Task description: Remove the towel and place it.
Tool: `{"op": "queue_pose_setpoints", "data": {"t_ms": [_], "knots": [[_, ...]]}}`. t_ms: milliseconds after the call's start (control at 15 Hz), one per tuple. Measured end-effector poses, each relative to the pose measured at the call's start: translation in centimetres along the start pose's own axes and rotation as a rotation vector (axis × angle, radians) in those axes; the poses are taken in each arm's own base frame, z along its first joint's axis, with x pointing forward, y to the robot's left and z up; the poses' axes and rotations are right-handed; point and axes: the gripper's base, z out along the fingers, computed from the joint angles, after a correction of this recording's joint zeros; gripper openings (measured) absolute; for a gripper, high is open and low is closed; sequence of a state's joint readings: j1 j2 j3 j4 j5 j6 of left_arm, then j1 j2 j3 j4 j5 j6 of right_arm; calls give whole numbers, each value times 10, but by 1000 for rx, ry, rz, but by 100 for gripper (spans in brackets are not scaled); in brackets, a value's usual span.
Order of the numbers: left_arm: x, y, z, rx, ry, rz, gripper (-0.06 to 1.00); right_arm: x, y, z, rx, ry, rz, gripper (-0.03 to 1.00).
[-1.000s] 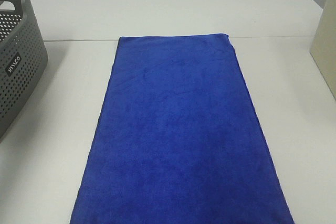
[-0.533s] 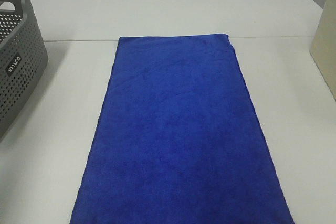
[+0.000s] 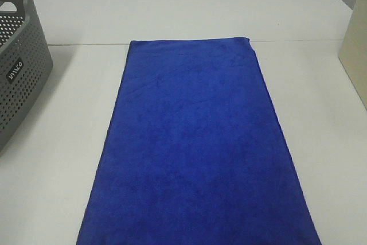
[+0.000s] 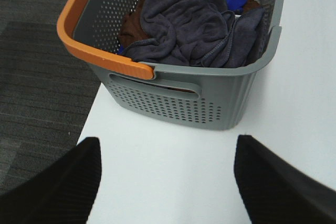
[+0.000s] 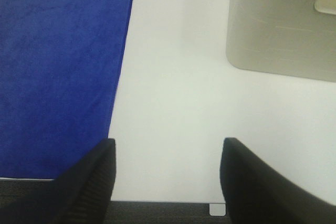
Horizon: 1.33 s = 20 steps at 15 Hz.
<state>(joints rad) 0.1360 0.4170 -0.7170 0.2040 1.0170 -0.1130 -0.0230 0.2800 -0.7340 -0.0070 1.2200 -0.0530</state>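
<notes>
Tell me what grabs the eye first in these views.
The royal-blue towel dominates, spread flat down the middle of the white table. At the table's left edge stands a grey perforated basket with an orange handle, heaped with crumpled cloths. A beige container sits at the right edge.

Towel (image 3: 198, 147): plush blue cloth, matt, a soft short nap with faint brush marks.
Worktop (image 3: 321, 159): smooth white surface, low sheen.
Basket (image 4: 184, 103): grey plastic, matt, walls perforated with small holes; orange handle (image 4: 84, 45) smooth plastic.
Cloths in the basket (image 4: 194, 27): grey, brown and blue, soft and crumpled.
Beige container (image 5: 278, 30): smooth, matt, at 3 o'clock of the towel.
Floor (image 4: 37, 77): dark ribbed carpet.
</notes>
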Motion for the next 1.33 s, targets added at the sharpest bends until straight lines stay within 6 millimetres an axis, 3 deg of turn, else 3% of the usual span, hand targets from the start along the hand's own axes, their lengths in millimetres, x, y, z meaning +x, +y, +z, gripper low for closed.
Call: {"op": "queue_pose_setpoints", "data": {"t_ms": [267, 467, 1333], "knots": [[53, 5, -25, -6, -146, -32, 66, 52, 2, 11, 19, -91, -21, 59], [78, 4, -29, 23, -147, -60, 66, 64, 2, 25, 17, -55, -22, 59], [82, -10, -21, 170, -147, 1, 66, 60, 2, 38, 20, -109, -15, 59]]}}
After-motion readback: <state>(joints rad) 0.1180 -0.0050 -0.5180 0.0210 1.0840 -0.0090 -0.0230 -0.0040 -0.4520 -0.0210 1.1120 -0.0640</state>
